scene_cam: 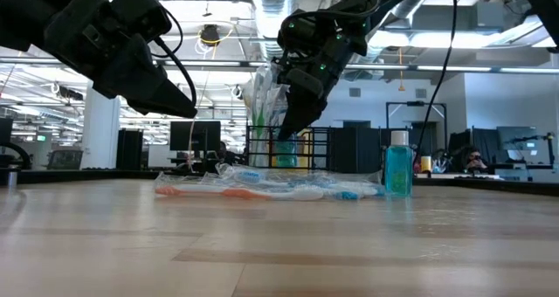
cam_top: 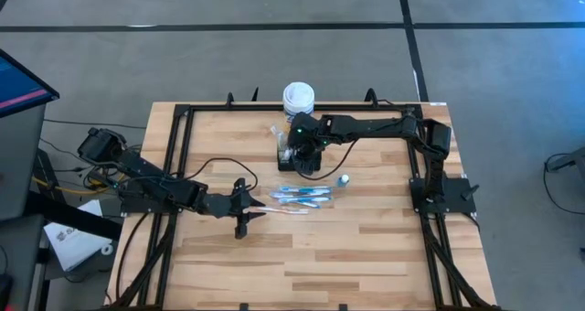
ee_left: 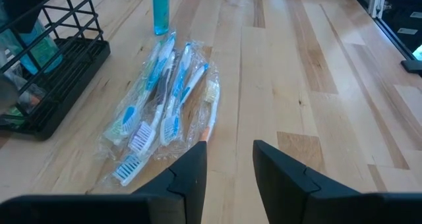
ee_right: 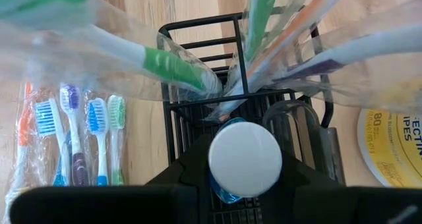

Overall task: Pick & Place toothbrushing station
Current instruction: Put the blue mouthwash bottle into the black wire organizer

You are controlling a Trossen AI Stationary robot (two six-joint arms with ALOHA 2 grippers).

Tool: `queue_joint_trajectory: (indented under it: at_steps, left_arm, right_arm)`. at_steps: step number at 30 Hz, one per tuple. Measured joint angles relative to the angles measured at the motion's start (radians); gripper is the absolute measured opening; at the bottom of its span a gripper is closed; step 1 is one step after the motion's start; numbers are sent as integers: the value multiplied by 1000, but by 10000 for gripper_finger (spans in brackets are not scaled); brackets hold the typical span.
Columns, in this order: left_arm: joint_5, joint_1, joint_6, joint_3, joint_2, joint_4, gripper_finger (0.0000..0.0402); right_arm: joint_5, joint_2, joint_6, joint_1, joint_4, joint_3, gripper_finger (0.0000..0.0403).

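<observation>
Caddy: the black wire-mesh toothbrushing station (cam_top: 291,155) stands on the wooden table (cam_top: 384,247), just in front of the white-lidded yellow canister (cam_top: 298,98); wrapped toothbrushes stand up in it.
Right gripper: right over the caddy (cam_top: 304,154), fingers pinching a small blue bottle with a white cap (ee_right: 244,159), held inside the caddy's frame.
Left gripper: hovering off the table (cam_top: 245,210), on the near side of the caddy and well apart from it, fingers (ee_left: 191,178) spread a little with nothing between them.
Toothbrush pile: a loose bunch of wrapped toothbrushes (cam_top: 300,198) lies flat on the wood, near the caddy, between it and the left gripper.
Second bottle: another small blue bottle (scene_cam: 397,164) stands upright near the caddy, just past the end of the toothbrush pile.
</observation>
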Motion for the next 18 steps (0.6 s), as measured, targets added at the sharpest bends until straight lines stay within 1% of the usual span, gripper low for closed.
queue_joint_trajectory:
  at_steps: [5,10,15,18]
  left_arm:
    - [0,0,0,0,0,0,118]
    - [0,0,0,0,0,0,118]
    - [0,0,0,0,0,0,118]
    - [0,0,0,0,0,0,118]
  right_arm:
    - [0,0,1,-3,0,0,80]
    - [-5,0,10,-13,-6,0,92]
    - [-4,0,10,-13,-6,0,81]
    - [-4,0,10,-13,-6,0,84]
